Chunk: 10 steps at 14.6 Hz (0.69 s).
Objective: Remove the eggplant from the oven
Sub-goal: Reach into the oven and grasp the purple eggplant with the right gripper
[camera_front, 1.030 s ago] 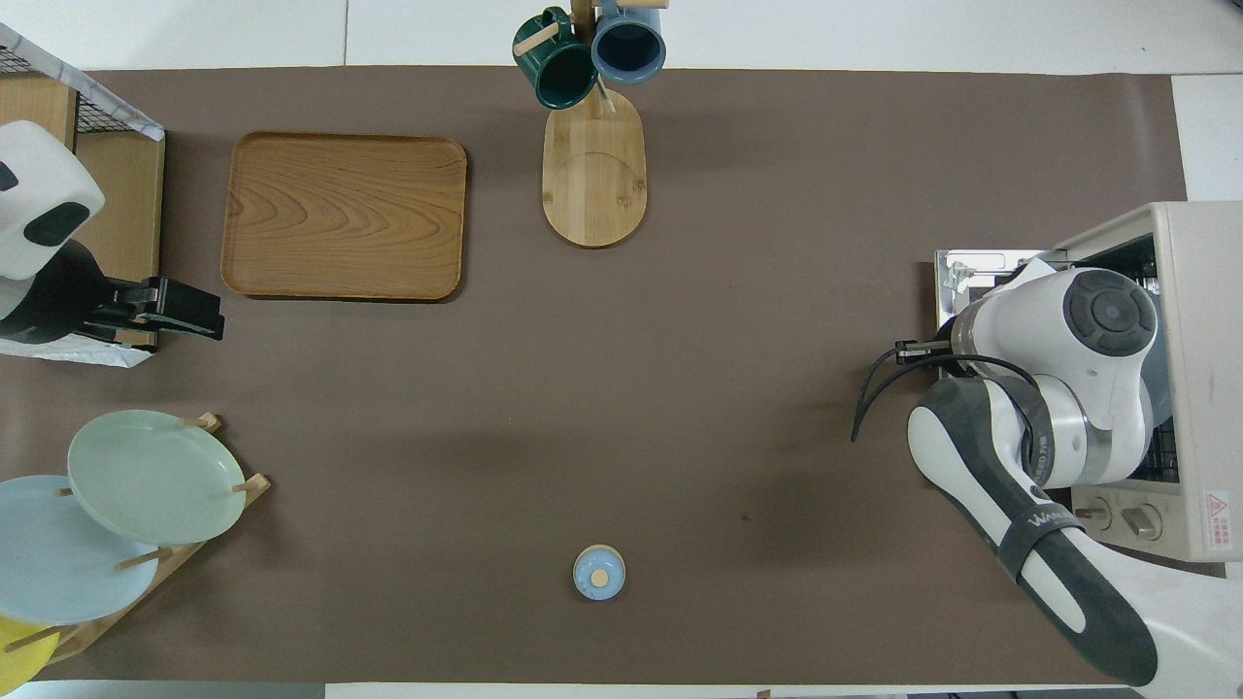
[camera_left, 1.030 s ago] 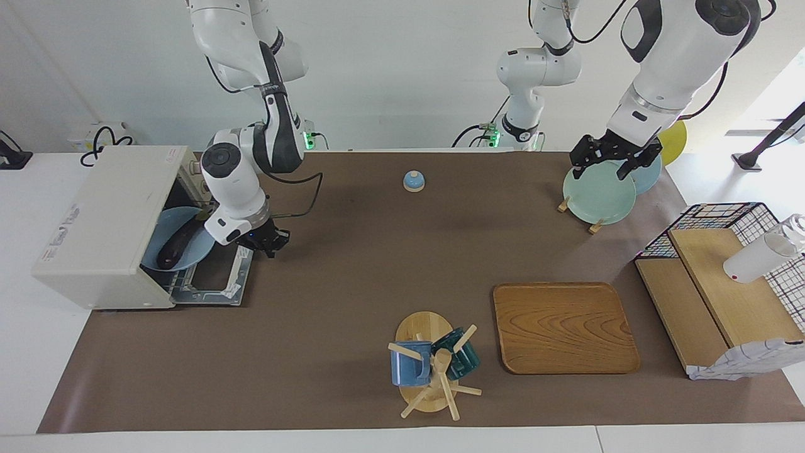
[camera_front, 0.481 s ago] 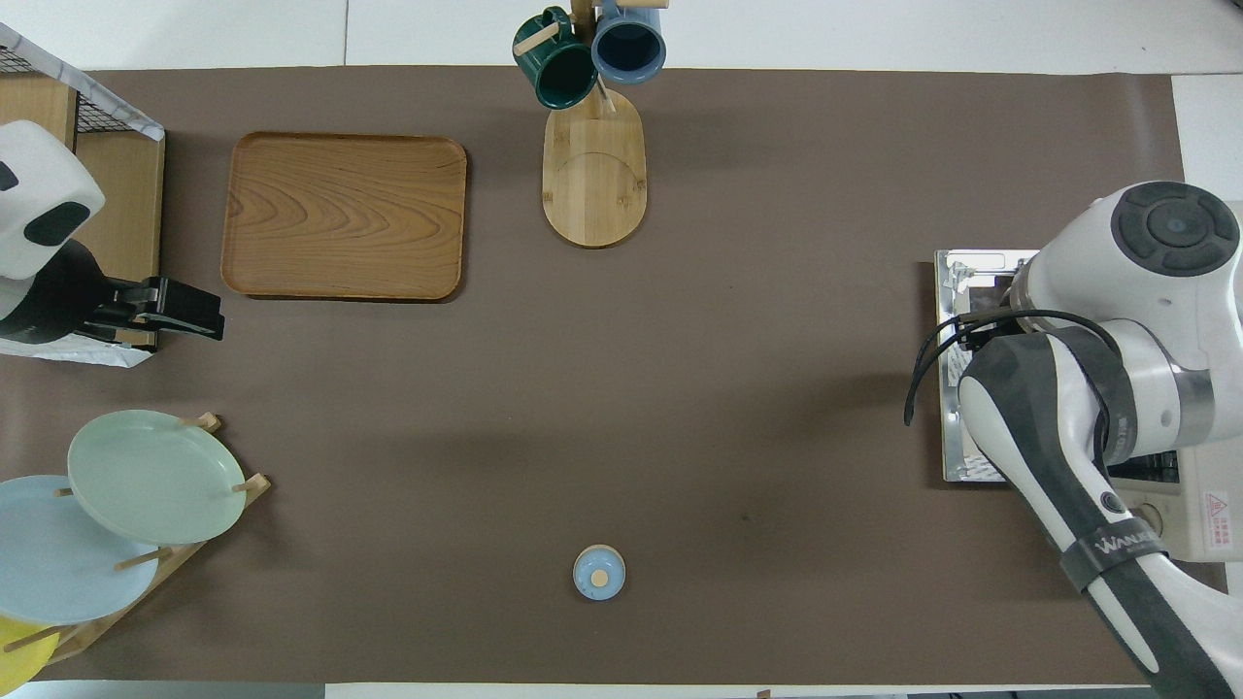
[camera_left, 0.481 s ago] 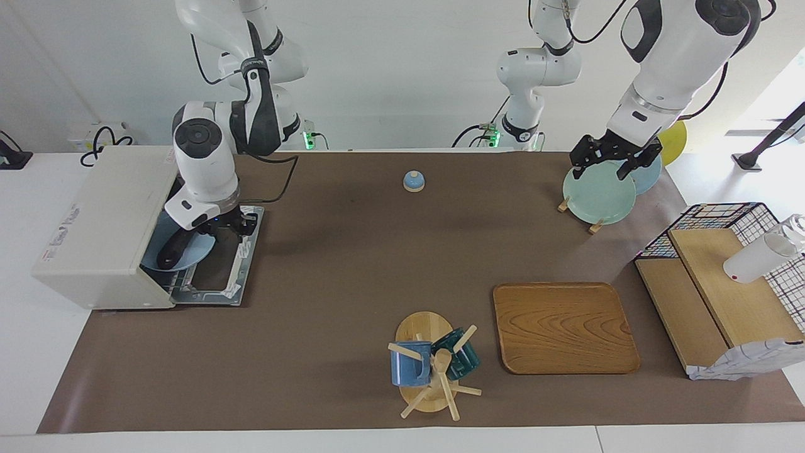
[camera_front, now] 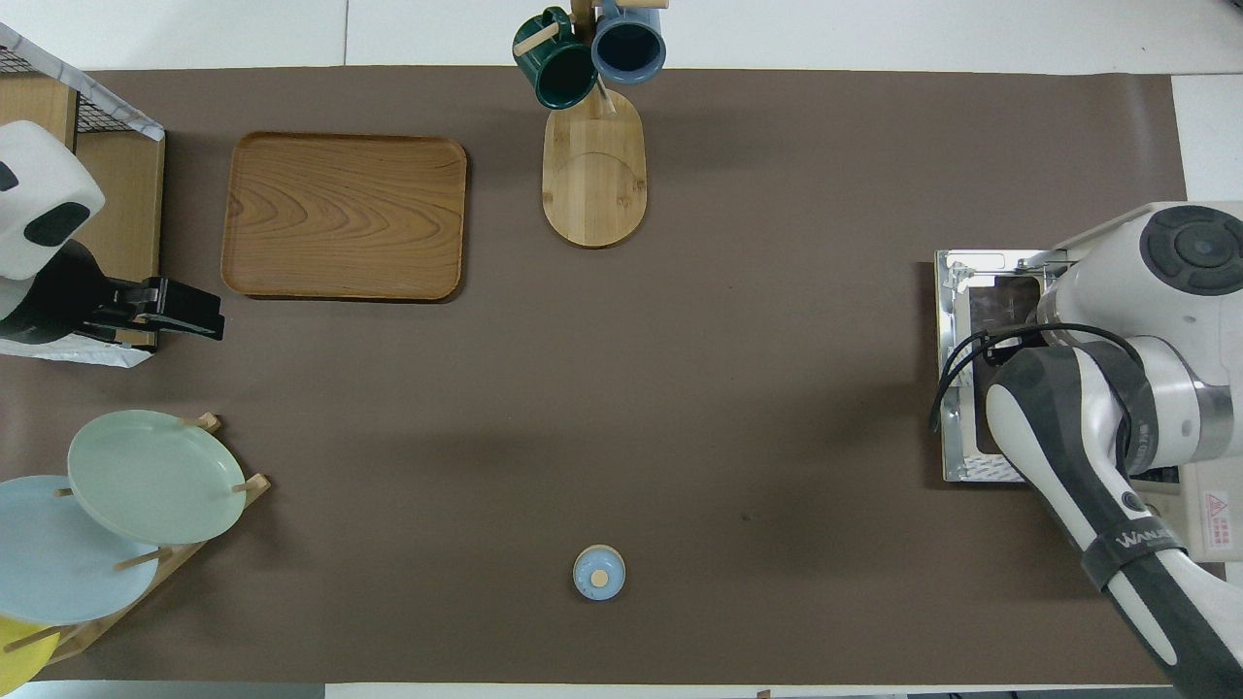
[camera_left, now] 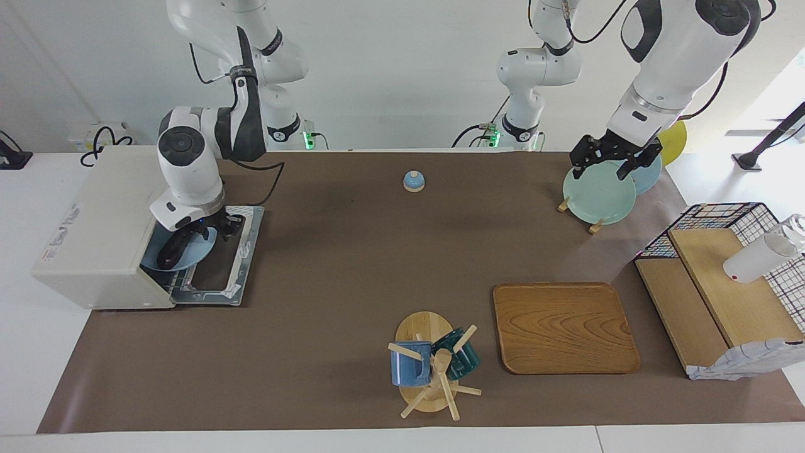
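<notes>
At the mouth of the oven (camera_left: 100, 226), with its door dropped flat, my right pincer (camera_left: 200, 230) reaches down to the eggplant (camera_left: 175, 248), which lies on a blue plate (camera_left: 200, 246) inside. I cannot tell if my fingers grip it yet; from above my own arm hides everything. My left pincer (camera_left: 615, 158) waits open above the table between the plate rack (camera_left: 599, 192) and the wooden tray.

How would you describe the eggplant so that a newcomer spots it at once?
Find the cream-white oven at the right arm's end of the table, its door dropped open. Inside sits a pale blue plate. The eggplant lies on it: long, glossy, near black, the only dark thing there.
</notes>
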### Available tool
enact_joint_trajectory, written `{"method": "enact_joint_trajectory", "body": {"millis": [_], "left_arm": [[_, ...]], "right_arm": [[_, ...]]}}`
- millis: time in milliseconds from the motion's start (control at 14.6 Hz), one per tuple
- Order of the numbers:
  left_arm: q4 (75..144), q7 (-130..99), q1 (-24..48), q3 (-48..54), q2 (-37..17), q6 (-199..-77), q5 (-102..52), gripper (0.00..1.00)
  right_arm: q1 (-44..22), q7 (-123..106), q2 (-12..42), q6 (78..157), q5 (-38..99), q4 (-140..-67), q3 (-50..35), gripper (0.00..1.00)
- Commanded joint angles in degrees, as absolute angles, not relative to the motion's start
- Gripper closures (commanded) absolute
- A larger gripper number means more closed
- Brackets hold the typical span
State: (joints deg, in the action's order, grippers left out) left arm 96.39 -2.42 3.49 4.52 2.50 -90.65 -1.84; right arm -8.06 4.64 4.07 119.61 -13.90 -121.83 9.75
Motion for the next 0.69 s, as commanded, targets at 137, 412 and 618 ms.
{"method": "enact_joint_trajectory", "body": {"millis": [137, 412, 618], "left_arm": [[96.06, -2.11, 2.81, 5.1, 2.9, -90.09, -0.97, 0.0], [96.15, -2.11, 2.81, 5.1, 2.9, -90.09, -0.97, 0.0], [96.06, -2.2, 2.81, 5.1, 2.9, -90.09, -0.97, 0.0]], "right_arm": [[-6.94, 1.5, 1.32, 123.75, -15.99, -126.57, 9.4, 1.0], [-12.99, 2.28, 2.45, 113.68, -21.8, -119.56, 8.79, 1.0], [-21.42, 8.41, 4.22, 108.38, -19.79, -113.39, 8.7, 1.0]]}}
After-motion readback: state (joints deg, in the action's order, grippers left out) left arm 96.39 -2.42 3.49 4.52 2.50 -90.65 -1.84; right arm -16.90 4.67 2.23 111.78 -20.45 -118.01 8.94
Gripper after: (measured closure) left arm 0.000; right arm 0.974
